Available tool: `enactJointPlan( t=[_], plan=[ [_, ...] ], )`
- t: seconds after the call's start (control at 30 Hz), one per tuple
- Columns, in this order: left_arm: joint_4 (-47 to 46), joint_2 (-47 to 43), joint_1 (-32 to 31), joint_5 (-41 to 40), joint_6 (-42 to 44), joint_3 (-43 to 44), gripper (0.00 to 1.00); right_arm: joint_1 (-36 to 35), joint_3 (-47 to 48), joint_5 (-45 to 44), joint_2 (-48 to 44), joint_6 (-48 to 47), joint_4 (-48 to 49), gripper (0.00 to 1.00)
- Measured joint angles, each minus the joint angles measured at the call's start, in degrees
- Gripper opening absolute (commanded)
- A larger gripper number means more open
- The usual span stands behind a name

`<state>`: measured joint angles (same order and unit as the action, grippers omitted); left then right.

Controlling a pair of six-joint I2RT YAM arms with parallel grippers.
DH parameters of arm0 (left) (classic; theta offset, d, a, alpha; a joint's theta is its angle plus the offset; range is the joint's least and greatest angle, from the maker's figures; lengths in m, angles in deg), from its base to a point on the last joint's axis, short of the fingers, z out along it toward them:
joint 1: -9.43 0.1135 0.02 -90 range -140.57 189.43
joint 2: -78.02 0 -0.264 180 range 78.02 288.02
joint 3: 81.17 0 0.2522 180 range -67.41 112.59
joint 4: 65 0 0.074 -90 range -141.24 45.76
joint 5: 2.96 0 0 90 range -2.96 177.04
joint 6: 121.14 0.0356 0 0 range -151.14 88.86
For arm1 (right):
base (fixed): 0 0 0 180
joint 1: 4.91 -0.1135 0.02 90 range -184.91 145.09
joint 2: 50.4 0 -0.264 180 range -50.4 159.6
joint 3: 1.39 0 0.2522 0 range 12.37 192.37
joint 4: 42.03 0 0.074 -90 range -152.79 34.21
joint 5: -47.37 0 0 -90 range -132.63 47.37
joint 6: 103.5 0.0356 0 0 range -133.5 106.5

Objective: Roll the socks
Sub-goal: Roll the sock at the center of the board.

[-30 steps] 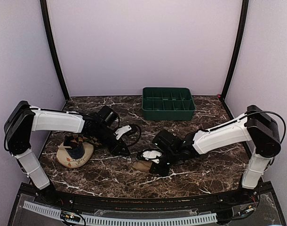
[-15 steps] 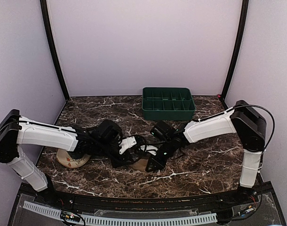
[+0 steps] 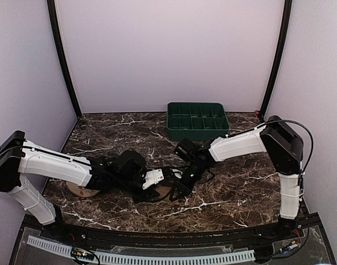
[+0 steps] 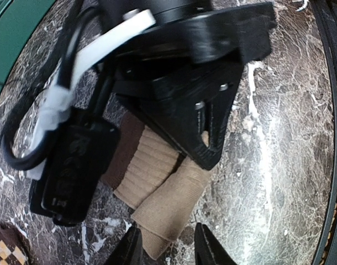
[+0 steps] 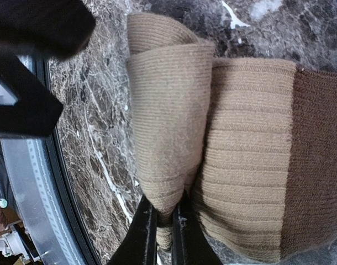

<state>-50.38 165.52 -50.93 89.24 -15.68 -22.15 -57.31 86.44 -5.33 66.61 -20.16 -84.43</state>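
The plain tan-brown sock (image 3: 165,192) lies partly rolled on the marble table (image 3: 240,182) in front of centre. In the right wrist view the sock (image 5: 168,121) has its tan part folded over, and its dark brown cuff is at the right. My right gripper (image 5: 164,234) is shut on the edge of that fold. My left gripper (image 4: 168,251) is open, with one finger on each side of the sock's (image 4: 168,201) near end. In the left wrist view the right gripper (image 4: 207,121) presses on the sock from above. A diamond-check sock (image 4: 5,251) shows at the lower left corner.
A green compartment tray (image 3: 197,121) stands at the back centre. The round cream dish (image 3: 80,192) sits at the front left, mostly hidden by my left arm. Both arms meet low over the table's middle.
My left gripper has moved slightly toward the front, staying by the tan sock. My right gripper has shifted left and back, staying on the sock and folding it over.
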Motion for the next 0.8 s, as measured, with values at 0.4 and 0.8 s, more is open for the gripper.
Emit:
enactJointPlan(
  t=[0.4, 0.8],
  plan=[
    [-0.2, 4.0, -2.3, -3.7, 7.8, 0.0, 0.36, 0.7, 3.7, 2.4, 2.4, -2.3, -4.8, 0.00],
    [-2.4, 6.9, -2.5, -6.4, 12.5, 0.9, 0.37, 1.4, 7.9, 4.4, 5.2, -4.5, -10.0, 0.00]
  ],
)
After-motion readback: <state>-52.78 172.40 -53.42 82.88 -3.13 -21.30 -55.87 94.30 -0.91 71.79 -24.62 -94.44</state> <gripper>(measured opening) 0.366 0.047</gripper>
